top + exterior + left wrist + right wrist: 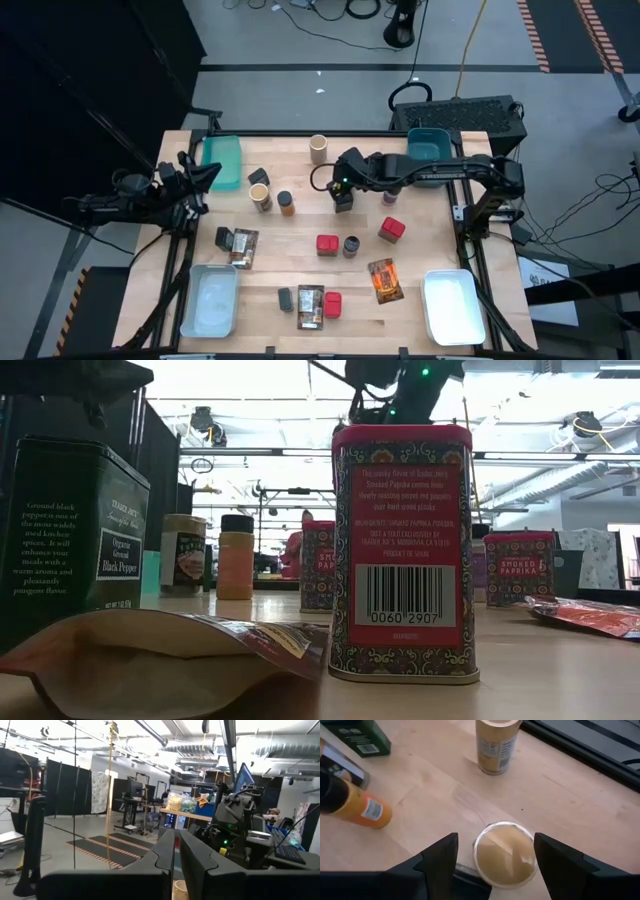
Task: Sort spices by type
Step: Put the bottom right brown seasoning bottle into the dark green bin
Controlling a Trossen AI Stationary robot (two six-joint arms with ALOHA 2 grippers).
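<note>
Red "Smoked Paprika" tin (403,550); right end effector (492,857) apart astride tan cylinder (504,854).

The wooden table (420,260) bears scattered spices (327,244), two teal bins (221,163) and two white bins (452,306).

Tins (327,244) between two packets (385,280)

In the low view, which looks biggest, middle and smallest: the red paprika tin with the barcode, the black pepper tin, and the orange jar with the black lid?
1. Red paprika tin
2. Black pepper tin
3. Orange jar

The paprika and pepper tins sit closest to the camera, so their true sizes stay unsure.
</note>
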